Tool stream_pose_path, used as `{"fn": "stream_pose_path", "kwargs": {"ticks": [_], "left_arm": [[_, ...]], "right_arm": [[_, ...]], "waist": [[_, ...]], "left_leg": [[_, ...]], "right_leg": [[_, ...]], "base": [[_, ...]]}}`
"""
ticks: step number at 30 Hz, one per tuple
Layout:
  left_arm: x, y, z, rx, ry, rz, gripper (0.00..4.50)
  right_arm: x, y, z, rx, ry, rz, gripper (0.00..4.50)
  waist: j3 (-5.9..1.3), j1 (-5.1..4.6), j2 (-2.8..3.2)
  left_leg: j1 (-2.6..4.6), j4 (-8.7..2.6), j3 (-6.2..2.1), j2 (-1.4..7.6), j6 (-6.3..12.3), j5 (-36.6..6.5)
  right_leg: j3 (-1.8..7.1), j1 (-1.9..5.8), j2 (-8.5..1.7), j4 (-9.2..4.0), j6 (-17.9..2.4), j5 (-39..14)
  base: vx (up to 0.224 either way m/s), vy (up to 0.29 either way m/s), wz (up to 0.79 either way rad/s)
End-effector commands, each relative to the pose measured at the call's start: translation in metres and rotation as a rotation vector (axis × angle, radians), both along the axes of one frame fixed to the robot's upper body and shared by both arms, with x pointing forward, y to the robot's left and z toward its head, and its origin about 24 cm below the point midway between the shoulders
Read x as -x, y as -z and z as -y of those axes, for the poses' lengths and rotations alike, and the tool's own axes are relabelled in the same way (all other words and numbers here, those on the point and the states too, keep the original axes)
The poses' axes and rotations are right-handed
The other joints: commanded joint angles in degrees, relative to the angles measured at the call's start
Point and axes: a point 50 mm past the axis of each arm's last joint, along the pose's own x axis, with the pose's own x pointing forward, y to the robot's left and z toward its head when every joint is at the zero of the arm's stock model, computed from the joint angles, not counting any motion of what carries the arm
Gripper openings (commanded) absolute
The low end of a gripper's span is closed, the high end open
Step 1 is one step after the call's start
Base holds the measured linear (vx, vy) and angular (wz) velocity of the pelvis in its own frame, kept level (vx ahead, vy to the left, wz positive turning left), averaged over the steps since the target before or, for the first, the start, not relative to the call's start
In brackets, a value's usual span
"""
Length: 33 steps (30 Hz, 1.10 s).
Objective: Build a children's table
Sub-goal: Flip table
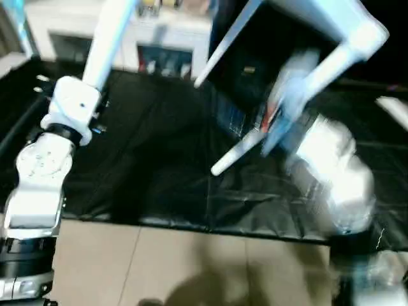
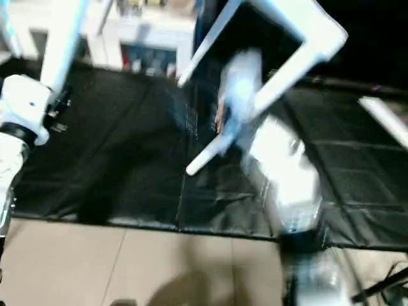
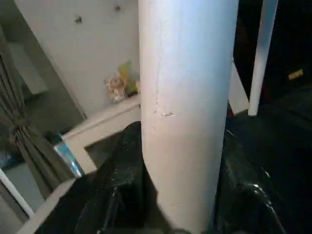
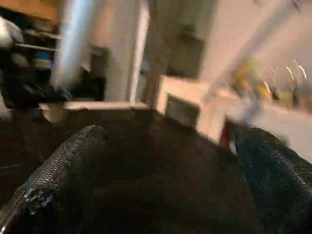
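Note:
The children's table hangs tilted at the upper right, with its white top (image 1: 319, 16) partly cut off by the picture's edge. One fitted leg (image 1: 287, 108) slants down to the left from a corner socket, and a thinner-looking leg (image 1: 223, 48) runs behind it. My left gripper (image 1: 73, 102) is shut on another white leg (image 3: 185, 97), which rises steeply between its black fingers (image 3: 122, 165). My right gripper (image 4: 170, 136) is open with nothing between its fingers (image 4: 73, 156). It shows blurred beside the slanting leg (image 2: 236, 95).
A black mat (image 1: 153, 153) covers the floor under the work, with beige floor (image 1: 191, 268) at its near edge. A white cabinet (image 1: 159, 44) stands behind the mat. A white bar (image 2: 382, 118) lies on the mat at the right.

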Motion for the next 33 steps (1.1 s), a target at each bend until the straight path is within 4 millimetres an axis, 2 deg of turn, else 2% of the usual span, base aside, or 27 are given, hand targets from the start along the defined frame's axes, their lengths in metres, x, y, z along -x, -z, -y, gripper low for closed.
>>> {"fn": "stream_pose_path", "kwargs": {"ticks": [1, 2, 3, 4, 5, 6, 7, 10, 11, 12, 13, 15, 16, 17, 18, 21, 23, 27, 28, 29, 30, 31, 32, 33], "left_arm": [[-0.002, 0.011, 0.006, 0.008, 0.024, -0.057, 1.46], [-0.001, 0.012, 0.006, 0.009, 0.028, -0.063, 1.46], [-0.001, 0.013, 0.007, 0.016, 0.030, -0.068, 1.46], [-0.001, 0.013, 0.006, 0.027, 0.031, -0.072, 1.46], [0.000, 0.015, 0.005, 0.035, 0.029, -0.077, 1.46], [0.001, 0.018, 0.003, 0.048, 0.026, -0.089, 1.46], [0.001, 0.019, 0.002, 0.058, 0.024, -0.093, 1.46], [0.002, 0.022, -0.001, 0.064, 0.021, -0.102, 1.46], [0.003, 0.023, -0.002, 0.064, 0.019, -0.108, 1.46], [0.003, 0.024, -0.003, 0.064, 0.019, -0.112, 1.46], [0.004, 0.027, -0.004, 0.064, 0.016, -0.117, 1.46], [0.006, 0.030, -0.006, 0.063, 0.014, -0.124, 1.46], [0.008, 0.033, -0.007, 0.058, 0.016, -0.132, 1.46], [0.009, 0.034, -0.007, 0.057, 0.017, -0.133, 1.46], [0.009, 0.035, -0.007, 0.050, 0.022, -0.137, 1.46], [0.010, 0.036, -0.007, 0.048, 0.023, -0.141, 1.46], [0.010, 0.037, -0.007, 0.047, 0.025, -0.143, 1.46], [0.008, 0.039, -0.006, 0.043, 0.042, -0.150, 1.46], [0.008, 0.039, -0.006, 0.043, 0.042, -0.150, 1.46], [0.008, 0.040, -0.006, 0.041, 0.048, -0.154, 1.46], [0.008, 0.040, -0.006, 0.041, 0.050, -0.155, 1.46], [0.007, 0.041, -0.006, 0.039, 0.055, -0.158, 1.46], [0.007, 0.042, -0.007, 0.036, 0.060, -0.165, 1.46], [0.007, 0.043, -0.008, 0.034, 0.065, -0.174, 1.46]], "right_arm": [[0.002, 0.002, 0.010, -0.016, 0.098, -0.016, 4.50], [0.005, 0.009, 0.013, -0.047, 0.141, -0.057, 4.50], [0.007, 0.013, 0.016, -0.071, 0.169, -0.084, 4.50], [0.010, 0.017, 0.018, -0.088, 0.194, -0.115, 4.50], [0.014, 0.021, 0.019, -0.103, 0.200, -0.137, 4.50], [0.020, 0.026, 0.019, -0.107, 0.210, -0.163, 4.50], [0.022, 0.029, 0.020, -0.102, 0.219, -0.174, 4.50], [0.024, 0.036, 0.024, -0.093, 0.271, -0.216, 4.50], [0.024, 0.038, 0.026, -0.083, 0.302, -0.229, 4.50], [0.024, 0.040, 0.028, -0.075, 0.322, -0.236, 4.50], [0.021, 0.042, 0.033, -0.058, 0.364, -0.244, 4.50], [0.017, 0.045, 0.040, -0.045, 0.433, -0.259, 4.50], [0.011, 0.045, 0.051, -0.064, 0.501, -0.278, 4.50], [0.009, 0.044, 0.052, -0.070, 0.508, -0.280, 4.50], [0.006, 0.042, 0.055, -0.094, 0.499, -0.279, 4.50], [-0.003, 0.041, 0.057, -0.101, 0.474, -0.269, 4.50], [-0.011, 0.040, 0.059, -0.091, 0.454, -0.258, 4.50], [-0.033, 0.033, 0.057, -0.100, 0.367, -0.223, 4.50], [-0.033, 0.033, 0.057, -0.100, 0.367, -0.223, 4.50], [-0.044, 0.030, 0.057, -0.082, 0.349, -0.201, 4.50], [-0.047, 0.029, 0.056, -0.076, 0.344, -0.195, 4.50], [-0.052, 0.028, 0.056, -0.069, 0.330, -0.183, 4.50], [-0.059, 0.024, 0.055, -0.076, 0.299, -0.173, 4.50], [-0.063, 0.019, 0.053, -0.080, 0.251, -0.157, 4.50]], "waist": [[-3.60, -1.25, 2.16], [-3.45, -1.57, 2.28], [-3.28, -1.63, 2.27], [-3.03, -1.74, 2.60], [-2.97, -1.97, 2.44], [-3.10, -2.02, 2.48], [-3.21, -2.09, 2.22], [-3.10, -2.48, 2.42], [-3.07, -2.59, 2.41], [-3.10, -2.82, 2.10], [-3.07, -2.93, 2.27], [-3.07, -3.18, 2.15], [-3.19, -3.38, 2.08], [-3.15, -3.53, 2.14], [-3.25, -3.49, 1.93], [-3.33, -3.55, 1.87], [-3.43, -3.43, 2.09], [-3.49, -3.52, 2.02], [-3.54, -3.55, 2.16], [-3.61, -3.42, 2.18], [-3.64, -3.81, 2.06], [-3.70, -3.58, 2.15], [-3.68, -3.52, 2.11], [-3.59, -3.71, 1.69]], "left_leg": [[0.92, -5.26, 0.18, 1.73, -2.50, -18.4], [0.80, -5.30, 0.24, 1.66, -2.81, -21.6], [0.81, -5.43, 0.17, 1.72, -2.95, -22.8], [0.74, -5.61, -0.04, 1.62, -3.08, -24.3], [0.61, -5.73, -0.19, 1.53, -2.89, -24.7], [0.59, -5.79, -0.15, 1.46, -2.50, -23.4], [0.29, -5.98, -0.04, 1.34, -1.99, -21.4], [0.01, -6.06, 0.05, 1.35, -1.91, -19.5], [0.11, -6.01, 0.10, 1.32, -1.94, -19.8], [0.11, -5.96, 0.14, 1.30, -1.98, -19.5], [-0.08, -6.08, 0.03, 1.37, -2.15, -19.2], [-0.18, -6.14, 0.02, 1.40, -2.30, -19.2], [-0.17, -6.13, 0.02, 1.41, -2.39, -18.7], [-0.23, -6.17, 0.04, 1.41, -2.42, -18.8], [-0.02, -6.03, 0.16, 1.42, -2.29, -18.7], [-0.05, -6.00, 0.29, 1.49, -1.94, -17.8], [-0.06, -5.93, 0.40, 1.59, -1.84, -16.7], [-0.14, -5.75, 0.70, 1.66, -1.53, -15.6], [-0.20, -5.76, 0.73, 1.74, -1.56, -15.2], [-0.14, -5.69, 0.81, 1.80, -1.49, -14.6], [-0.43, -5.68, 0.77, 1.71, -1.63, -14.4], [-0.29, -5.64, 0.87, 1.73, -1.61, -13.9], [0.00, -5.50, 1.07, 1.86, -1.47, -13.8], [-0.29, -5.60, 1.09, 1.78, -1.31, -14.8]], "right_leg": [[2.78, 1.55, -2.97, -5.57, -8.1, -11.1], [2.92, 1.55, -3.08, -6.42, -7.2, -16.6], [2.93, 1.48, -3.16, -6.71, -6.6, -18.9], [2.91, 1.40, -3.36, -7.22, -4.9, -23.3], [2.73, 1.58, -3.54, -7.76, -3.3, -26.6], [2.72, 1.74, -3.62, -8.20, -2.1, -27.4], [2.66, 2.06, -3.48, -8.25, -1.5, -26.6], [2.65, 1.90, -3.46, -8.32, -1.3, -26.3], [2.62, 1.76, -3.43, -8.40, -1.2, -26.9], [2.63, 1.74, -3.42, -8.46, -1.1, -27.2], [2.66, 1.82, -3.46, -8.31, -1.2, -26.9], [2.63, 1.89, -3.42, -8.21, -1.1, -26.6], [2.69, 1.88, -3.46, -7.95, -1.5, -25.3], [2.69, 1.91, -3.43, -7.96, -1.6, -25.1], [2.72, 1.81, -3.39, -7.88, -1.8, -24.2], [2.78, 1.90, -3.32, -7.67, -2.4, -21.6], [2.80, 2.02, -3.38, -7.42, -3.6, -19.1], [2.86, 2.21, -3.35, -7.06, -5.6, -15.8], [2.84, 2.41, -3.42, -6.96, -6.4, -15.2], [2.89, 2.38, -3.41, -6.88, -6.6, -14.1], [2.78, 2.59, -3.39, -6.51, -7.5, -13.5], [2.76, 2.63, -3.36, -6.61, -7.6, -13.2], [2.86, 2.23, -3.42, -6.58, -8.1, -12.5], [2.70, 2.61, -3.44, -6.60, -8.6, -14.0]], "base": [[0.000, 0.000, 0.00], [0.000, 0.000, 0.00], [0.000, 0.000, 0.00], [0.000, 0.000, 0.00], [0.000, 0.000, 0.00], [0.000, 0.000, 0.00], [0.000, 0.000, 0.00], [0.000, 0.000, 0.00], [0.000, 0.000, 0.00], [0.000, 0.000, 0.00], [0.000, 0.000, 0.00], [0.000, 0.000, 0.00], [0.000, 0.000, 0.00], [0.000, 0.000, 0.00], [0.000, 0.000, 0.00], [0.000, 0.000, 0.00], [0.000, 0.000, 0.00], [0.000, 0.000, 0.00], [0.000, 0.000, 0.00], [0.000, 0.000, 0.00], [0.000, 0.000, 0.00], [0.000, 0.000, 0.00], [0.000, 0.000, 0.00], [0.000, 0.000, 0.00]]}}
